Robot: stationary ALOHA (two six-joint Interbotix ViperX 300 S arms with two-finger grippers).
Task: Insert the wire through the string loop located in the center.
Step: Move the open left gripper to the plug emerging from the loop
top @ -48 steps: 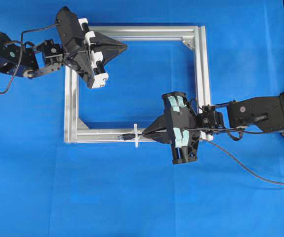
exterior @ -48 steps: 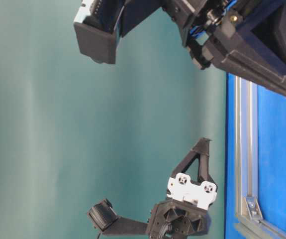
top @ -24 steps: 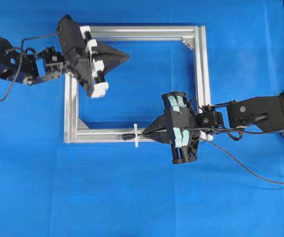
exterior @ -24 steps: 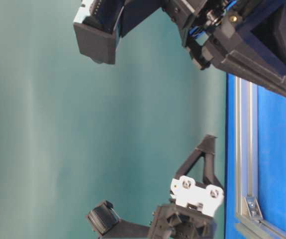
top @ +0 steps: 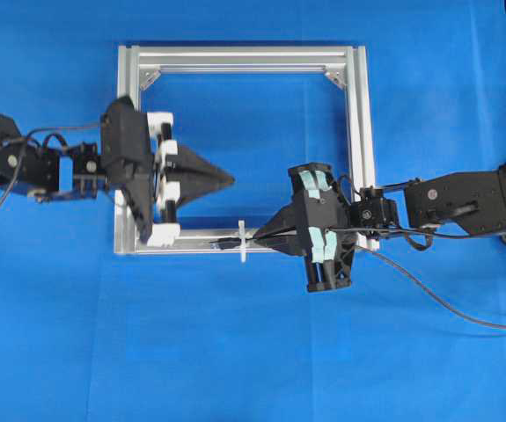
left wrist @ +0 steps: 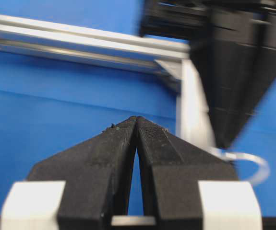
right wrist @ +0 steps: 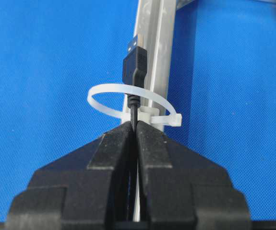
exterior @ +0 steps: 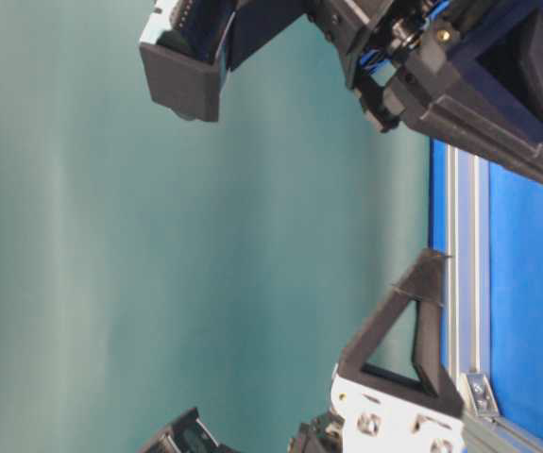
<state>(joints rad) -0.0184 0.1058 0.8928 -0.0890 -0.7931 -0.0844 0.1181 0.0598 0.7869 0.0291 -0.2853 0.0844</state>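
- Right gripper [right wrist: 134, 125] is clamped on the wire [right wrist: 135, 108] just behind the plug [right wrist: 136, 67]; holding it that close to the tip keeps the limp cable stiff enough to steer.
- In the right wrist view the plug is past the loop [right wrist: 128, 103], and the wire runs through it. We judge the threading itself done.
- The loop stands upright on the near rail of the frame [top: 358, 141], near the rail's middle, so its opening faces along the rail, in line with the right gripper.
- Left gripper [top: 228, 178] has its fingers together and holds nothing. It hangs inside the frame, to the left of the loop and apart from it.
- We judge it placed to take the plug on the exit side; it would have to open first.
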